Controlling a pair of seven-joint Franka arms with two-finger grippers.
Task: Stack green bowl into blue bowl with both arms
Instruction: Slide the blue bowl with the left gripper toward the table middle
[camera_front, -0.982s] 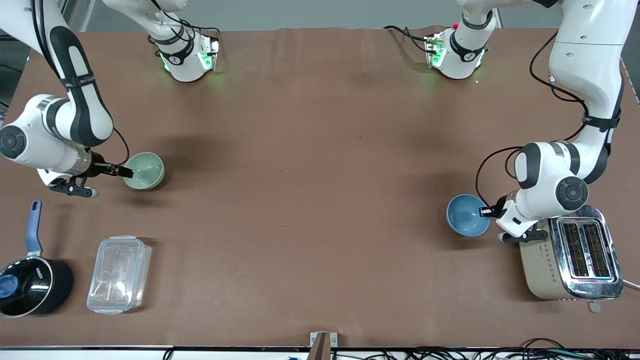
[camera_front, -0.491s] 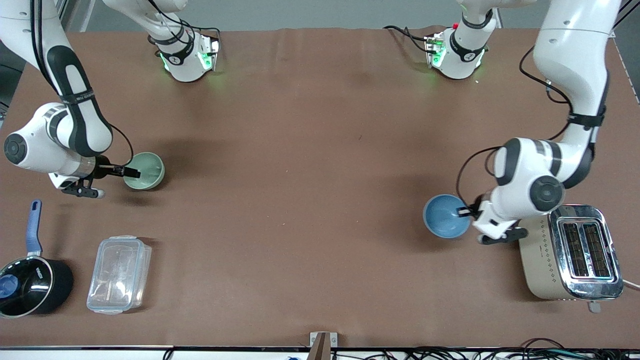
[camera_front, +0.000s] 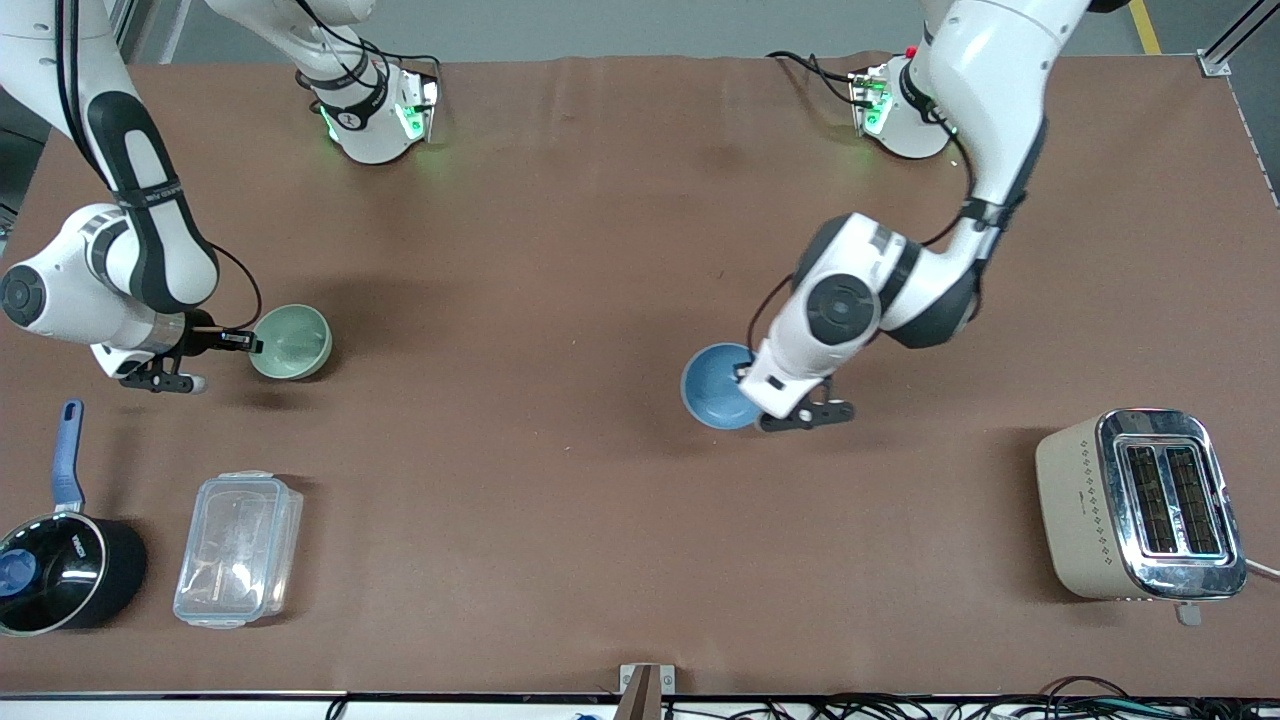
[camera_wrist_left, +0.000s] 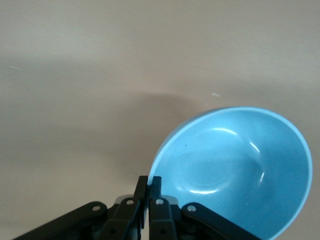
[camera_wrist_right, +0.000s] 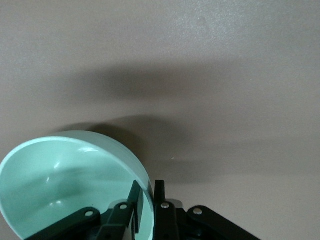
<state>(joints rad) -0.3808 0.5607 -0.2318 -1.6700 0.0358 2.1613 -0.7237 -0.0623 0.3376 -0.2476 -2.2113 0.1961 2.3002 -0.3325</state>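
The pale green bowl (camera_front: 292, 342) is at the right arm's end of the table, low at the table's surface. My right gripper (camera_front: 250, 343) is closing on its rim, one finger inside and one outside; the right wrist view shows the green bowl (camera_wrist_right: 65, 185) and the gripper (camera_wrist_right: 147, 192). My left gripper (camera_front: 745, 378) is shut on the rim of the blue bowl (camera_front: 712, 388) and holds it tilted over the middle of the table. The left wrist view shows the blue bowl (camera_wrist_left: 235, 170) pinched by the gripper (camera_wrist_left: 149, 186).
A beige and chrome toaster (camera_front: 1140, 505) stands at the left arm's end, near the front camera. A clear plastic lidded container (camera_front: 238, 548) and a black saucepan (camera_front: 60, 572) with a blue handle stand at the right arm's end, nearer the camera than the green bowl.
My left arm has carried the blue bowl from beside the toaster toward the table's middle. My right gripper stayed at the green bowl, its fingertips coming down slightly and closing on the rim.
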